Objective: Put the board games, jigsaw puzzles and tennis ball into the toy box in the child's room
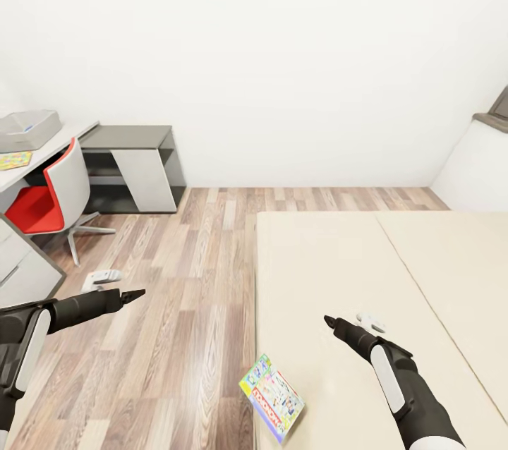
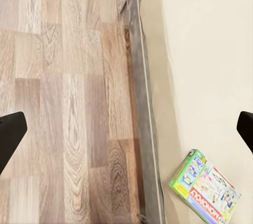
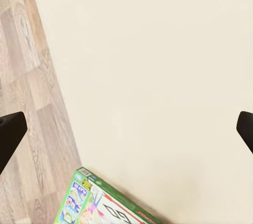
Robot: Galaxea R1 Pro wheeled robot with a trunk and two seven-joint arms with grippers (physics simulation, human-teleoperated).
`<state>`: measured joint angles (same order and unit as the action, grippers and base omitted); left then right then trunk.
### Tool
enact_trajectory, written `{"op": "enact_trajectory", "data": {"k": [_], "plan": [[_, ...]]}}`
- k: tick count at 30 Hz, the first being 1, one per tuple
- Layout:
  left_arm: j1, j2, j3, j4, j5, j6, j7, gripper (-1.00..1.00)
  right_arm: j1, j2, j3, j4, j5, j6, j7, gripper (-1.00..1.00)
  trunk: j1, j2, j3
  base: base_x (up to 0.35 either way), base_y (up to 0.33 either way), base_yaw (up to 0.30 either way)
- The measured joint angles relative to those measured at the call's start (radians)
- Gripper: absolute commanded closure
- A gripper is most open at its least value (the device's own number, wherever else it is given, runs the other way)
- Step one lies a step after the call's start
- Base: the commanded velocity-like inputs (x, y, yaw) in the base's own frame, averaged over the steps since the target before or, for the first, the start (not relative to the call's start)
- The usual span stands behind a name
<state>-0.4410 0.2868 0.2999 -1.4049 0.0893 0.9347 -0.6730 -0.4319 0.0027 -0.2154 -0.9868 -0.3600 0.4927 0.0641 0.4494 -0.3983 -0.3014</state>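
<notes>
While both arms reach forward with nothing between their fingers, the left gripper (image 1: pixel 134 293) hangs over the wood-plank floor (image 1: pixel 190 309) and the right gripper (image 1: pixel 329 321) over the beige bed (image 1: pixel 339 259), each with its jaws spread wide in its wrist view. A green-edged board game (image 1: pixel 272 397) lies flat on the mattress at the bed's near edge, beside the floor. Far left, the grey toy box (image 1: pixel 27 130) sits on the table (image 1: pixel 42 152) with a jigsaw puzzle (image 1: pixel 14 159) just in front of it, behind a red-and-white chair (image 1: pixel 53 192).

Black arms with white panels, apparently pointed dark end effector (image 1: pixel 134 293) tips.
</notes>
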Motion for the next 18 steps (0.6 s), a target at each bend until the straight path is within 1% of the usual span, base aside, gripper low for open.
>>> {"op": "enact_trajectory", "data": {"k": [18], "plan": [[0.0, 0.0, 0.0, 0.0, 0.0, 0.0, 0.0, -1.0, 0.0, 0.0, 0.0, 0.0, 0.0, 0.0, 0.0, -1.0, 0.0, 0.0, 0.029, 0.0, 0.0, 0.0]]}}
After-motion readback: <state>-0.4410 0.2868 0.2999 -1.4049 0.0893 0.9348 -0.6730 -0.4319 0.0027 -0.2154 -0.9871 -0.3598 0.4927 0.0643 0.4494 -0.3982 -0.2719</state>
